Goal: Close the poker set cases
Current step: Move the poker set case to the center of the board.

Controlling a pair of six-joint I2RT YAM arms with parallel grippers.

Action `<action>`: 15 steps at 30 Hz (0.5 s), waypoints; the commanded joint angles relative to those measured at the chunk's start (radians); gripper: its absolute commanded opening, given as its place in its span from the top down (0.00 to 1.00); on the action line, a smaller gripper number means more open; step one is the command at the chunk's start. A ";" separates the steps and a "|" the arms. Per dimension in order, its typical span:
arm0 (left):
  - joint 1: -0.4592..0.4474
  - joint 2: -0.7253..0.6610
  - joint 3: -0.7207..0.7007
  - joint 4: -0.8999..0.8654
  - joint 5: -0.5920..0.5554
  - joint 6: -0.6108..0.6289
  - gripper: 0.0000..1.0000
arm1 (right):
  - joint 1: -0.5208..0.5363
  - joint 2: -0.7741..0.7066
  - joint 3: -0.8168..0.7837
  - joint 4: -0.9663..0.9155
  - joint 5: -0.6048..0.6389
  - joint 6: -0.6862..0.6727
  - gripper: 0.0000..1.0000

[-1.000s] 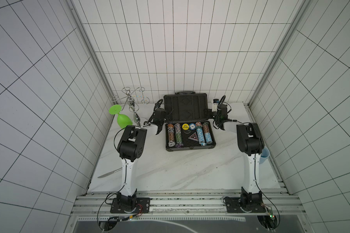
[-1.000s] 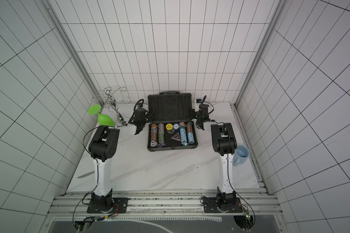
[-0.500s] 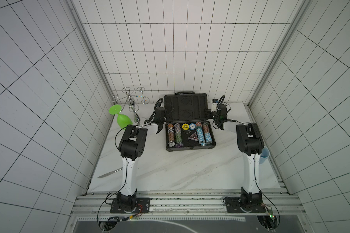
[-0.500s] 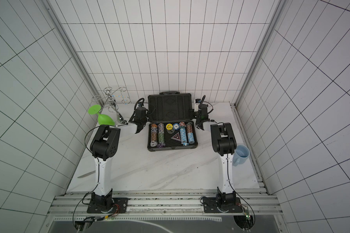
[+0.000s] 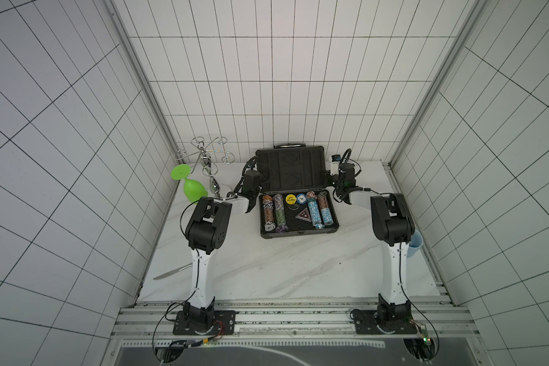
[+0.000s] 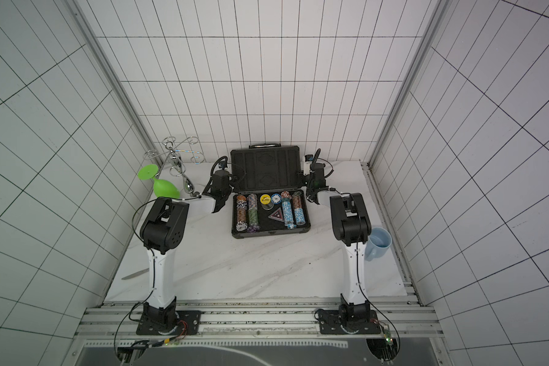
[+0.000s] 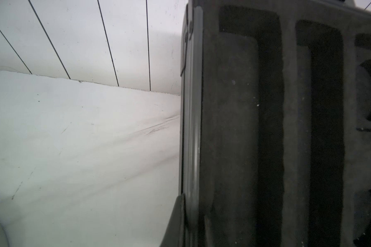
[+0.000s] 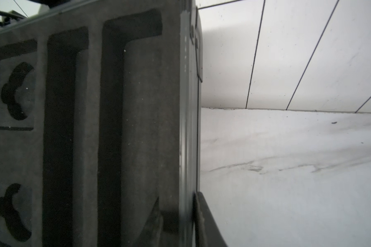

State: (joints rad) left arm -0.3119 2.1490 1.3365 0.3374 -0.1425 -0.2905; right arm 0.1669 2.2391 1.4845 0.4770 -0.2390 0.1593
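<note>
Looking through both top views, I find the poker set case (image 5: 290,171) open at the far middle of the marble table (image 5: 267,269), base flat with its rows of chips (image 5: 314,210), lid standing upright toward the back wall. My left gripper (image 7: 191,222) sits at the lid's left edge, its fingers (image 7: 176,218) pinched on the rim. My right gripper (image 8: 186,220) sits at the lid's right edge, its fingers (image 8: 206,222) likewise clamped across the rim. A green glass (image 5: 192,187) lies tipped beside a wire rack (image 5: 208,158) at the far left, and a blue mug (image 6: 377,242) stands at the right edge
</note>
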 commanded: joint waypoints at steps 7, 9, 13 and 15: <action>-0.009 -0.122 -0.099 0.038 0.005 0.006 1.00 | -0.009 -0.199 -0.184 0.127 -0.037 0.004 0.87; -0.011 -0.143 -0.125 0.037 0.008 0.003 1.00 | -0.007 -0.226 -0.231 0.138 -0.037 0.006 0.87; -0.016 -0.183 -0.187 0.041 0.019 -0.010 1.00 | -0.007 -0.281 -0.317 0.153 -0.029 0.005 0.84; -0.016 -0.194 -0.206 0.050 0.024 -0.013 1.00 | -0.007 -0.294 -0.331 0.150 -0.018 0.003 0.76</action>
State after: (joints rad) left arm -0.3473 2.0106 1.1503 0.3470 -0.1345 -0.2722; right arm 0.1722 2.0361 1.2030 0.4965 -0.2195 0.1547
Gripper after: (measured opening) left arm 0.106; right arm 0.224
